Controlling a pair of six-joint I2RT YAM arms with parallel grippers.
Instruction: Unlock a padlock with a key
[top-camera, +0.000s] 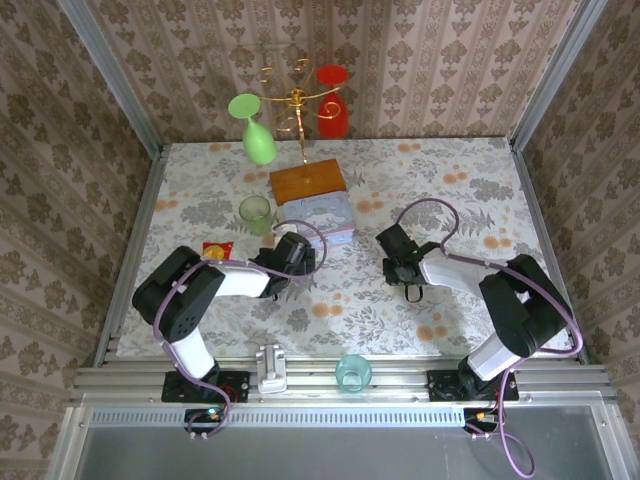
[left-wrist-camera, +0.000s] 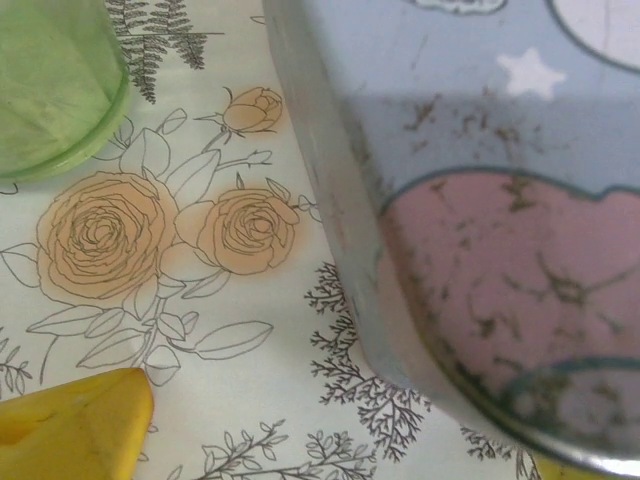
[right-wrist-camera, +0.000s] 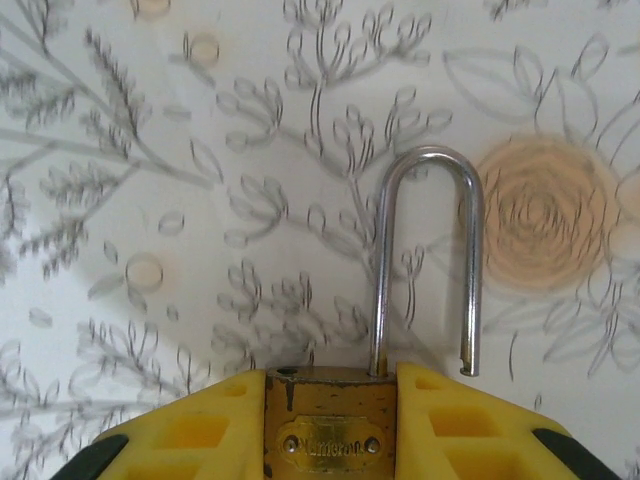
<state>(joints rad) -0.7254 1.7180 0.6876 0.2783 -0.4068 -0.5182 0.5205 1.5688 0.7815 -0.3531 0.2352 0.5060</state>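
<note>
Right gripper is clamped on the padlock: yellow fingers press the two sides of the brass body, label plate facing the wrist cam. The padlock's long axis runs in line with the fingers, body back in the jaws, shackle pointing straight out past the tips. The shackle is open. One leg is seated in the body, the other ends free, outside the body's edge and just ahead of the tip of the finger on that side. Under and ahead of the shackle is the floral cloth, with an orange rose print just beyond the free leg. Can't make out the key. Left gripper is released and holds nothing. One yellow finger sits far to one side of its cam, a yellow sliver at the opposite corner. The pale blue tin is just ahead, its rounded corner reaching in between the fingers on the sliver's side and clear of the other finger. The green cup stands further out ahead on the finger side, apart from the tin. The two grippers are well apart.
</note>
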